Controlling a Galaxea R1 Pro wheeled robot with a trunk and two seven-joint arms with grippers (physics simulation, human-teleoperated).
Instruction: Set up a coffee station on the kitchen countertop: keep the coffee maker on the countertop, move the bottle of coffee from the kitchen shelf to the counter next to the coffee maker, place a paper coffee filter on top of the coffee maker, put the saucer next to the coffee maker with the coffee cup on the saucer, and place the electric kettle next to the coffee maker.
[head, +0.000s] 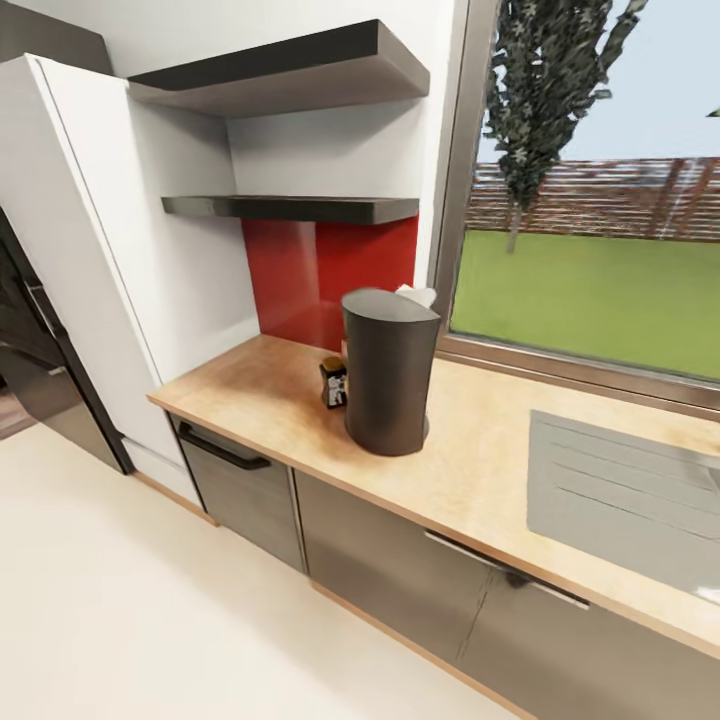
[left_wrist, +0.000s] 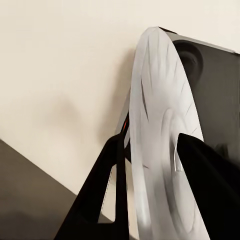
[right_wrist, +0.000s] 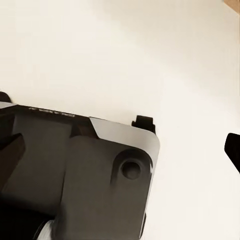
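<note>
Gripping the saucer (left_wrist: 162, 145) edge-on, the left gripper (left_wrist: 152, 170) is closing its dark fingers (left_wrist: 205, 175) on both faces, so the plate's flat side is standing nearly upright above the pale floor (left_wrist: 55, 65). The coffee maker (head: 388, 370) is standing upright on the countertop (head: 470, 470), with the paper filter (head: 417, 295) peeking over its slanted top and the coffee jar (head: 333, 383) just beside it. The right gripper (right_wrist: 120, 150) is open.
</note>
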